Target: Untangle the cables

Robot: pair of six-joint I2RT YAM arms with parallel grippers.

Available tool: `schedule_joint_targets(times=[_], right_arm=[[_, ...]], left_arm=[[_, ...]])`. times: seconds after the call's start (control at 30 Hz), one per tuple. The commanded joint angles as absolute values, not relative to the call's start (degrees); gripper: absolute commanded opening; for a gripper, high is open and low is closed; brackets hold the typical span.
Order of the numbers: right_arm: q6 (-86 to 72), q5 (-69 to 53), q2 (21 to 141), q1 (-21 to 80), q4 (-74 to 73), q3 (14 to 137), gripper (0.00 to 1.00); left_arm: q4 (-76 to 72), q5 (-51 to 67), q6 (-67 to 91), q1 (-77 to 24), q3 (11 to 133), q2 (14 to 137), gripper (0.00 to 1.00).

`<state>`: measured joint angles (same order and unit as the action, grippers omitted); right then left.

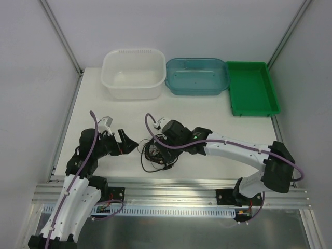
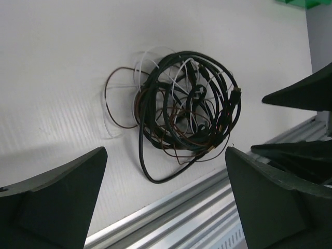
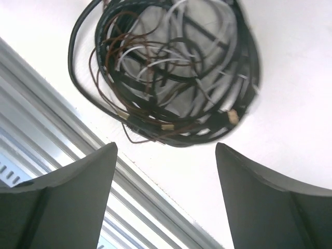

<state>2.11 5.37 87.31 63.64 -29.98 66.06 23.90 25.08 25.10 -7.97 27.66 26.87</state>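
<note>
Jaws wide on left gripper (image 2: 166, 151) and right gripper (image 3: 166, 146), cables (image 1: 155, 152) just ahead.

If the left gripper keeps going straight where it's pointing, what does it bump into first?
Most likely the tangle of cables. It lies straight ahead, framed between the open fingers of the left gripper, though depth is hard to judge.

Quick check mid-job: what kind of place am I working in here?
Likely a lab test cell: a white table boxed in by plain panels on aluminium posts, a slotted aluminium rail at its near edge, three plastic bins lined along the back.
</note>
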Motion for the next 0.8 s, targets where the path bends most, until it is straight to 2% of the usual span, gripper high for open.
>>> schedule_joint_targets(times=[0.0,0.13,0.33,0.47,0.63,0.77], right_arm=[[-7.19,14.05,80.26,63.72,-28.13,62.24,0.79],[-16.33,20.29,78.31,63.2,-25.84,57.31,0.75],[-24.25,20.13,77.78,61.61,-17.59,51.6,0.7],[-27.86,18.9,80.15,59.86,-14.24,50.1,0.65],[-29.88,17.15,82.7,57.83,-10.55,48.34,0.6],[-30.15,16.44,84.46,56.95,-9.41,47.2,0.49]], left_arm=[[21.01,23.65,31.72,-13.68,25.93,31.53,0.99],[16.89,16.71,37.25,-22.22,23.04,34.89,0.99],[10.55,7.57,41.66,-33.55,19.6,39.19,0.96],[9.67,4.75,42.89,-35.95,18.46,39.55,0.94],[7.39,3.78,44.12,-37.09,16.35,41.22,0.86],[5.11,3.08,44.12,-37.44,15.47,43.76,0.78]])
